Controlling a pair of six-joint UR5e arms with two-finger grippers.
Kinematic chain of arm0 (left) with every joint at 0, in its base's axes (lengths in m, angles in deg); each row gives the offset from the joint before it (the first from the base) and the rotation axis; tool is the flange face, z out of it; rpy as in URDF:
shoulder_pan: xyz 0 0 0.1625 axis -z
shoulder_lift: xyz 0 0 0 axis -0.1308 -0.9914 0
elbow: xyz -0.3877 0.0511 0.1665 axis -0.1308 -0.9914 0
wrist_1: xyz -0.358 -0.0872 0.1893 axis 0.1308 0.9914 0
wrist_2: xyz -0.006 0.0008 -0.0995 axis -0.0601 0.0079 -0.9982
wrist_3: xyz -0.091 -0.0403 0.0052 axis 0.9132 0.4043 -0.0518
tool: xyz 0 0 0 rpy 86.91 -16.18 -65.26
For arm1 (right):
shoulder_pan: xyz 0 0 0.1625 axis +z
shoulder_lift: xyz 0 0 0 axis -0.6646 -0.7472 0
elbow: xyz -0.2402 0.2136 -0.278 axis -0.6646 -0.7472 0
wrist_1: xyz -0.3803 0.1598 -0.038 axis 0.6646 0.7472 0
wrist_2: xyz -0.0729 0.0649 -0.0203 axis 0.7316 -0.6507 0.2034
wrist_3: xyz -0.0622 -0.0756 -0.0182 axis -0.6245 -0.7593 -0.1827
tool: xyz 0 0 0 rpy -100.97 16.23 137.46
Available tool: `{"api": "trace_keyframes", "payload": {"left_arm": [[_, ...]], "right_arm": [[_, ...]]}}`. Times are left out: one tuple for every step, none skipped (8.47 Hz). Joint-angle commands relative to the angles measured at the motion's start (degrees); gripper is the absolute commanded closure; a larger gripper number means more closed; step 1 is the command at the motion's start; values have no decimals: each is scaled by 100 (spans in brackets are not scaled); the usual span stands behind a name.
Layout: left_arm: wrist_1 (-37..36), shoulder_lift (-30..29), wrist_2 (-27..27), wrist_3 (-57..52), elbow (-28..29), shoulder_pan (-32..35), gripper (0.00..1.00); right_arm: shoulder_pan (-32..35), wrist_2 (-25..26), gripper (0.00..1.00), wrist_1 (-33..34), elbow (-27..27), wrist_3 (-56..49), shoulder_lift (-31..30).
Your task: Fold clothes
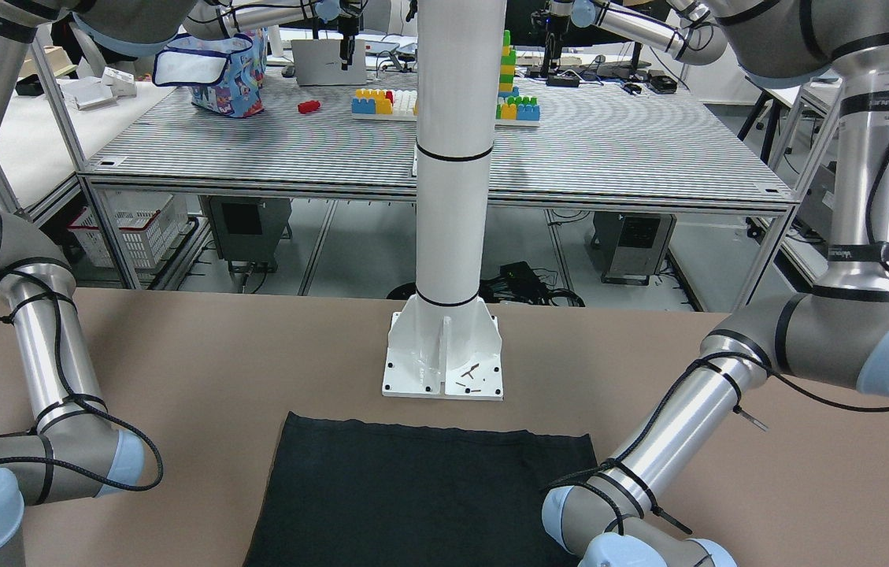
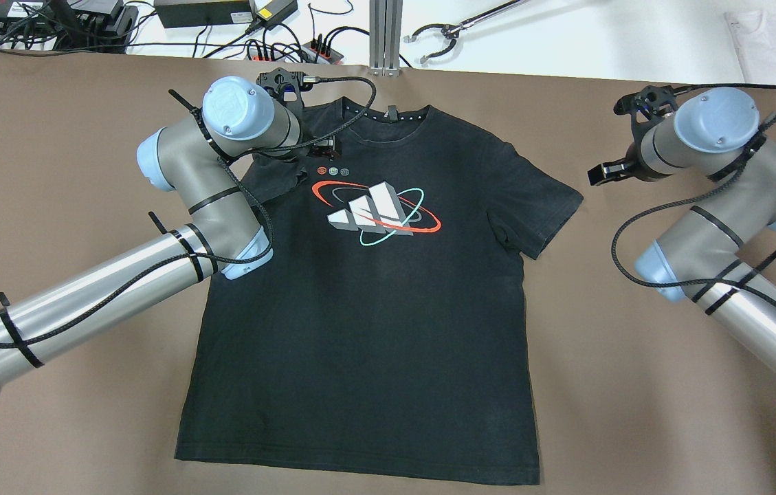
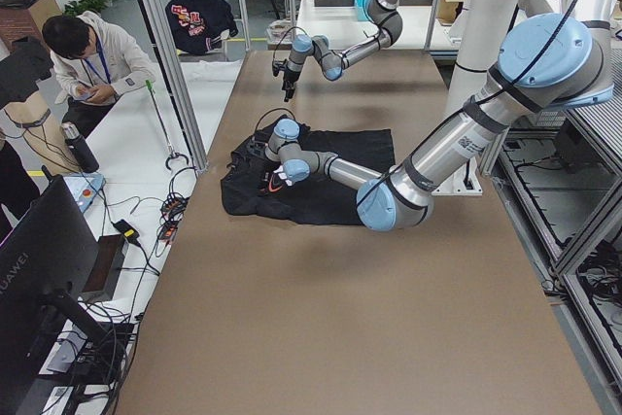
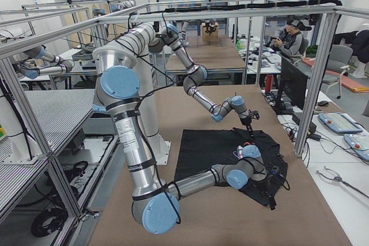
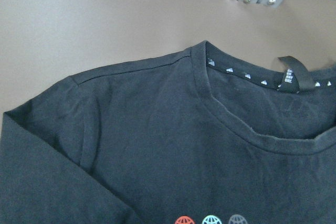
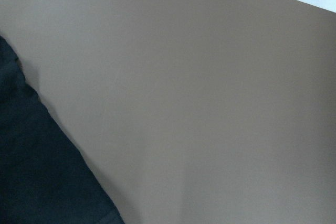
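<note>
On my overhead feed the black T-shirt [image 2: 374, 309] lies flat and print side up in the middle of the brown table [image 2: 71, 172], with its collar [image 2: 401, 117] toward the far edge. The left gripper [image 2: 322, 146] hangs over the chest, just beside the collar and above the printed logo [image 2: 377, 213]. The cloth right below it looks rumpled. I cannot tell whether its fingers are parted or pinching fabric. Its wrist camera gives me only the shoulder seam and neckband, no fingertips. The right gripper [image 2: 604, 173] sits off the shirt, over bare table, near the outstretched sleeve [image 2: 542, 206] but apart from it. Its opening I cannot judge either. That wrist camera shows tabletop and a dark edge of cloth.
</note>
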Motion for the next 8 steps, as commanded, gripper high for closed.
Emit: {"api": "trace_keyframes", "payload": {"left_arm": [[11, 12, 37, 19, -13, -22, 0], [11, 12, 37, 19, -13, -22, 0], [11, 12, 37, 19, -21, -22, 0], [11, 12, 45, 19, -13, -22, 0], [20, 21, 46, 19, -13, -22, 0], [20, 21, 46, 19, -13, -22, 0], [20, 21, 46, 19, -13, -22, 0], [20, 21, 46, 10, -13, -22, 0]], "right_arm": [[-13, -64, 7, -1002, -979, 853, 498], [-74, -81, 8, -1171, -1051, 1126, 499], [-205, -73, 9, -1391, -1060, 1329, 421], [-285, -38, 11, -1541, -1052, 1374, 333], [-469, 84, 27, -1603, -1052, 1375, 280], [-523, 120, 31, -1604, -1060, 1366, 244], [-532, 130, 31, -1639, -1060, 1366, 183], [-541, 130, 29, -1726, -1060, 1366, 95]]}}
